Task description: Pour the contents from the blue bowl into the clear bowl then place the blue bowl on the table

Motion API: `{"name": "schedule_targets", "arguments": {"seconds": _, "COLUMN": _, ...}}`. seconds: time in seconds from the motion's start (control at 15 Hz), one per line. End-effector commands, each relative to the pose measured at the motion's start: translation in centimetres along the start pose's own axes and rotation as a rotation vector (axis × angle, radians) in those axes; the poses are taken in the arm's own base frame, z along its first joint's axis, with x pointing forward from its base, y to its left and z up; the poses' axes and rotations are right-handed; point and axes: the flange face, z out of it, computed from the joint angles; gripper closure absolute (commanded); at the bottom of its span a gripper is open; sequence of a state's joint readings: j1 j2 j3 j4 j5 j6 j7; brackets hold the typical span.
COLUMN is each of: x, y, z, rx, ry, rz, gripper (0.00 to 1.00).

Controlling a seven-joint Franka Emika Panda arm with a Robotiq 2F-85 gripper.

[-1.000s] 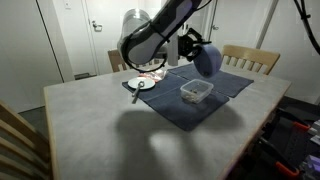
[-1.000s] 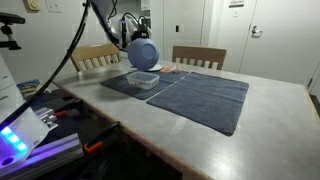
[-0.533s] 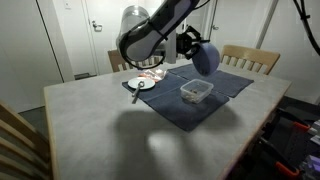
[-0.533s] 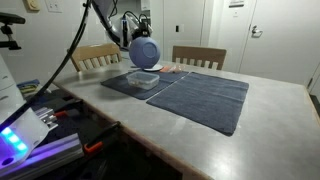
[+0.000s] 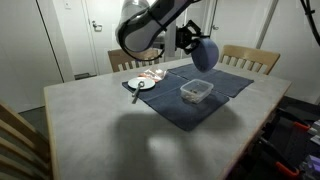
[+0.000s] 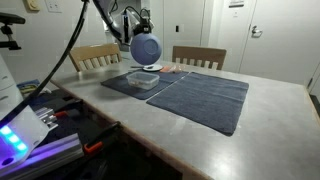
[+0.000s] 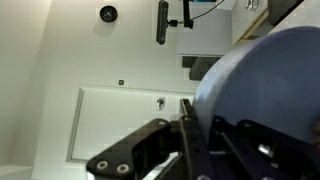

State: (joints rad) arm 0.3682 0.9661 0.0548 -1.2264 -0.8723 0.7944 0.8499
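I am seeing one blue bowl (image 5: 203, 54), one clear bowl (image 5: 196, 92), one white plate (image 5: 142, 84) and one arm (image 5: 145, 30) working over the table (image 5: 90, 120). Two chairs (image 6: 95, 55) are standing along the far edge, and a third is showing at a near corner in an exterior view (image 5: 15, 140). A dark cloth (image 5: 180, 112) is lying across the part of the table nearest those two chairs.

The jaws are pressing together on the rim of the blue bowl. In the wrist view the black fingers (image 7: 185, 125) are pinching its edge, with the blue wall (image 7: 265, 90) filling the side beyond them. The bowl is hanging in the air, tipped steeply onto its side, so its underside is facing the camera in an exterior view (image 6: 146, 49).

The clear bowl is sitting upright on the cloth, below the held bowl and apart from it in both exterior views (image 6: 142, 80). The plate is resting on the cloth near its corner, toward the far edge. Something dark is lying on it, too small to identify.
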Motion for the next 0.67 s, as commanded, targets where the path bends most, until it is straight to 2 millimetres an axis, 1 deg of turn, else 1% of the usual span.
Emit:
{"name": "schedule_targets", "arguments": {"seconds": 0.0, "x": 0.6, "y": 2.6, "z": 1.2, "rx": 0.106, "ry": -0.015, "rz": -0.031, "gripper": 0.98}}
{"name": "schedule_targets", "arguments": {"seconds": 0.2, "x": 1.4, "y": 4.2, "z": 2.4, "rx": 0.245, "ry": -0.005, "rz": -0.068, "gripper": 0.98}}
{"name": "schedule_targets", "arguments": {"seconds": 0.33, "x": 2.0, "y": 5.1, "z": 3.8, "rx": 0.345, "ry": 0.001, "rz": -0.086, "gripper": 0.98}}
{"name": "schedule_targets", "arguments": {"seconds": 0.6, "x": 3.0, "y": 4.9, "z": 7.6, "rx": 0.573, "ry": -0.047, "rz": -0.06, "gripper": 0.98}}
